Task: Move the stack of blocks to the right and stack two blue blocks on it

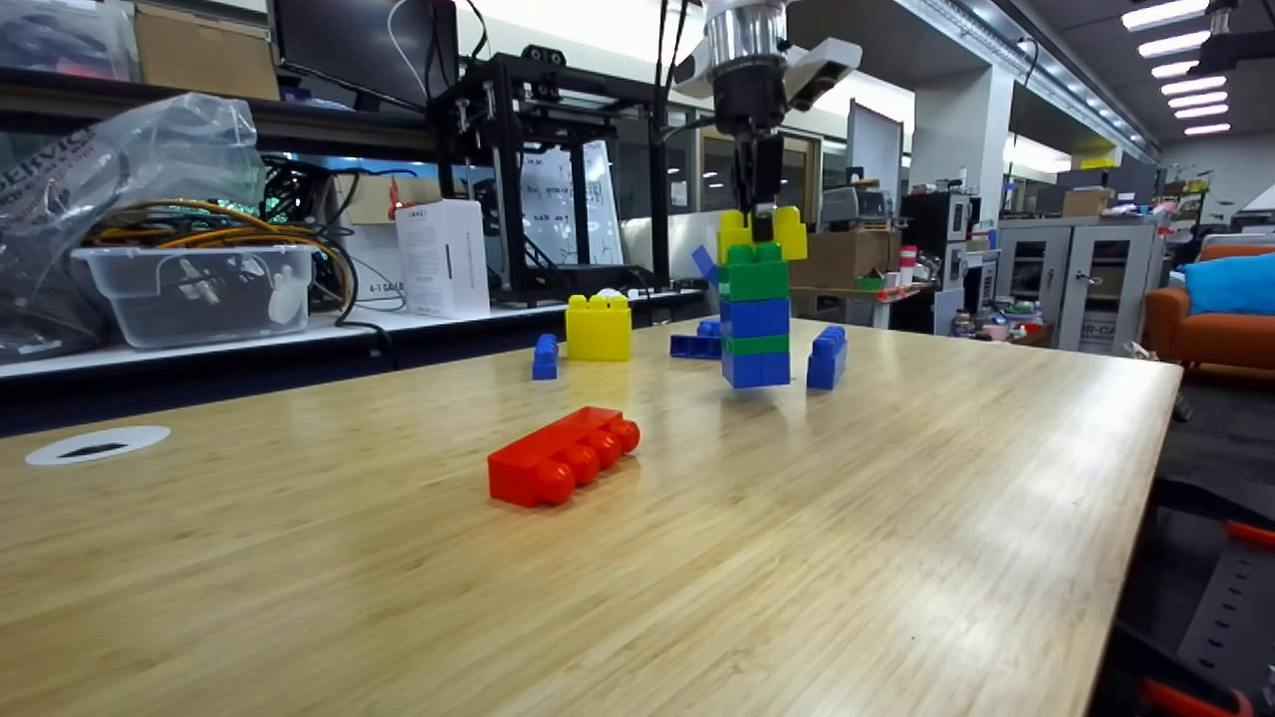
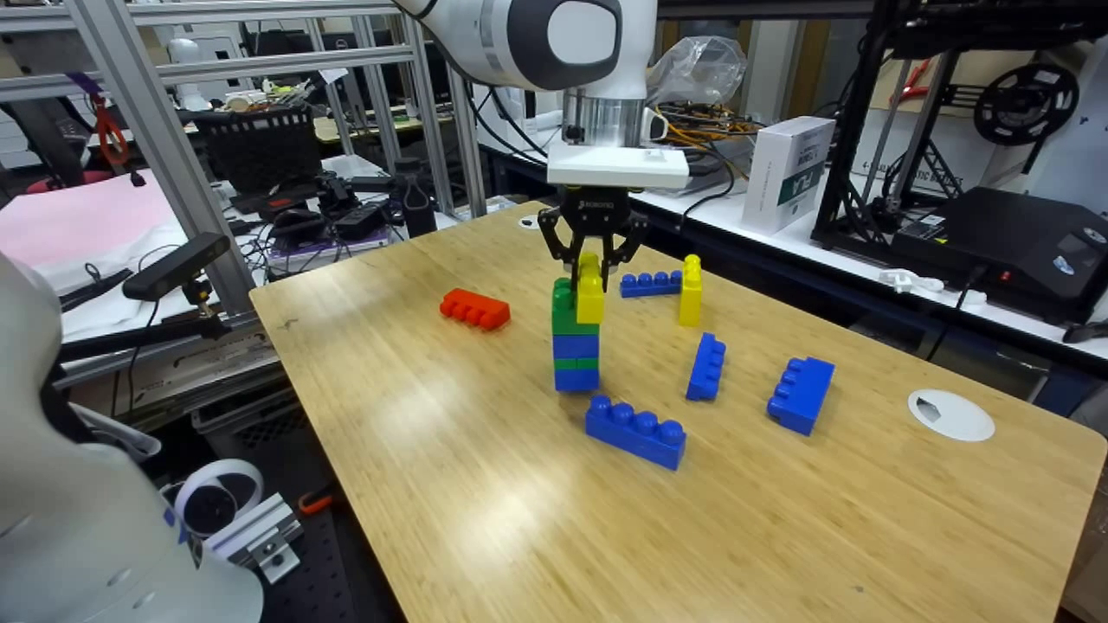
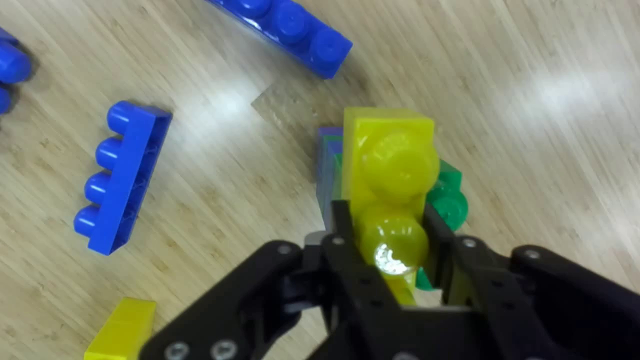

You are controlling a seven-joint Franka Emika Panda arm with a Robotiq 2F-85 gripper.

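Both my fingers [image 3: 343, 218] are clamped on the yellow top brick [image 3: 390, 192], one pressed against each side, with a stud showing between them and another just ahead. That brick crowns the stack of blocks [image 2: 575, 329], so the whole tower is directly below me. Under the yellow come green, blue, a thinner green layer and, lowest, blue again. The yellow sits off-centre, and green studs [image 1: 742, 253] are bare along one side of it. I see the tower upright, and its foot hangs just clear of the wooden table [image 2: 736, 536].

Just beside that foot, apart from it, a long blue block [image 2: 636, 435] sits studs up. A little farther out, a tipped blue block [image 3: 125, 175] lies on its side, its hollow underside facing the tower in my wrist view. Past it, an outer blue block [image 2: 802, 394], also on its side, is cut off by the edge of that view. Over toward the white bench [image 2: 801, 232] I find the lone yellow brick [image 1: 599, 331], studs up, with a fourth blue block [image 2: 651, 285] near it. Well apart from my grip, the long red brick [image 1: 553, 446] rests on its side, its studs turned sideways. Farther along the table is a white disc [image 2: 950, 415]. Beyond it all are a clear bin [image 1: 139, 284] and a white box [image 1: 443, 259] on the bench, and farthest, in an exterior view, I see an orange sofa [image 1: 1195, 334] holding a blue cushion [image 1: 1230, 297].
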